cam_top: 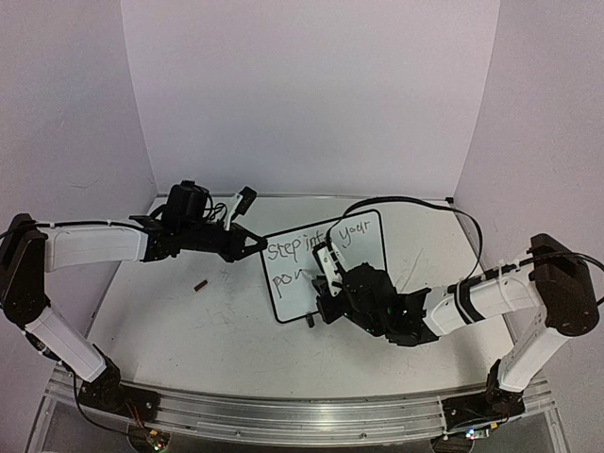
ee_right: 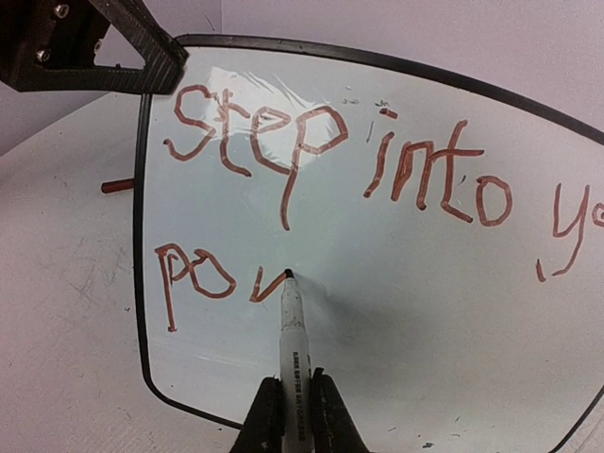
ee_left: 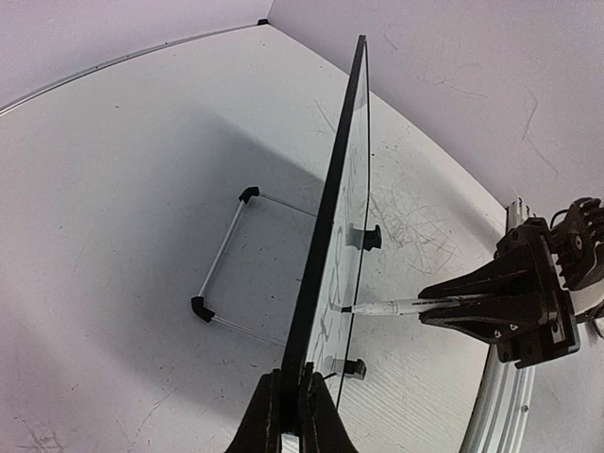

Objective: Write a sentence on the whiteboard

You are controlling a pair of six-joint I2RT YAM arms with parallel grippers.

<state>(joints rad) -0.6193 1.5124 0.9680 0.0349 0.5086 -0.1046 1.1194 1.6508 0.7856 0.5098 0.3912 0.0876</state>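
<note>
Item 1, right gripper: I see both fingers pressed onto the barrel of a white marker, pinching it. Its dark tip touches the board at the top of the last stroke.

Item 2, left gripper: I see the fingers clamped together on the thin black frame at the board's left edge.

Item 3, whiteboard: small, white, glossy, with a black frame and rounded corners. It stands on its long lower edge at mid-table between my 2 arms. 2 black feet show on the front, and a wire stand with black corners lies behind.

Item 4, sentence: 2 handwritten lines. It looks reddish-brown in the right wrist view and dark from above. Line 1 reads "step into your"; line 2 reads "po" plus a partial letter.

Item 5, table: white and scuffed. A small dark red piece lies left of the board, apart from it.
</note>
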